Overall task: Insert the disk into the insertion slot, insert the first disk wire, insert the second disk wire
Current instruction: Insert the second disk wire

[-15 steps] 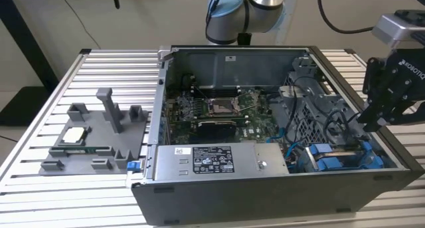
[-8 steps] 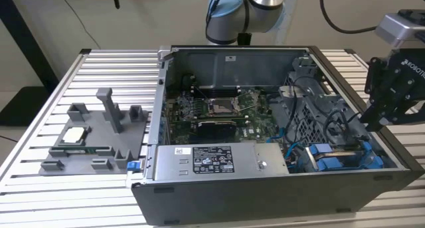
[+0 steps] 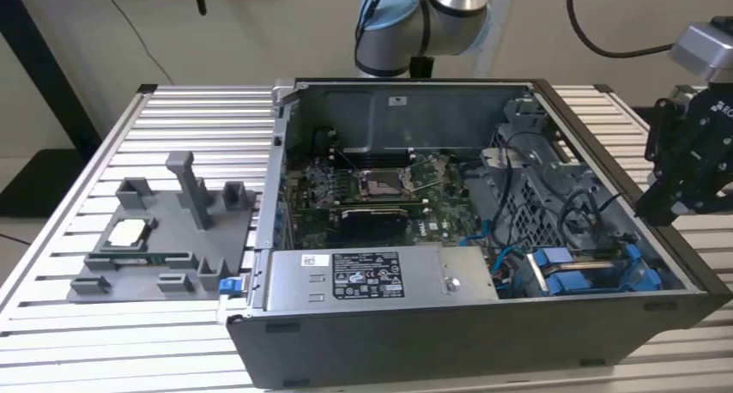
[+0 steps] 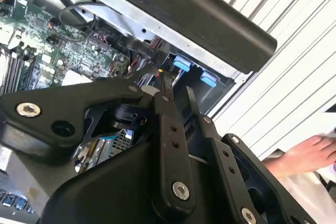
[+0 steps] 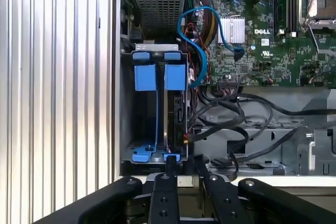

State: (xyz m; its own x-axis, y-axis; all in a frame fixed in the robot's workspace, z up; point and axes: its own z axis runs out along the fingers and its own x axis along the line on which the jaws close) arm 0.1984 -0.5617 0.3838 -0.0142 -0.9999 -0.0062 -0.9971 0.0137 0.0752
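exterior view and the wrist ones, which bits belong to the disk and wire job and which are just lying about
For the job:
gripper
insertion slot
disk in its blue carrier
blue wire

Lying about:
grey fixture tray
chip on it
power supply
a person's hand

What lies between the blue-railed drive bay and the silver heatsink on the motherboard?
A looping blue cable hangs between the drive bay and the heatsink, as the first wrist view shows.
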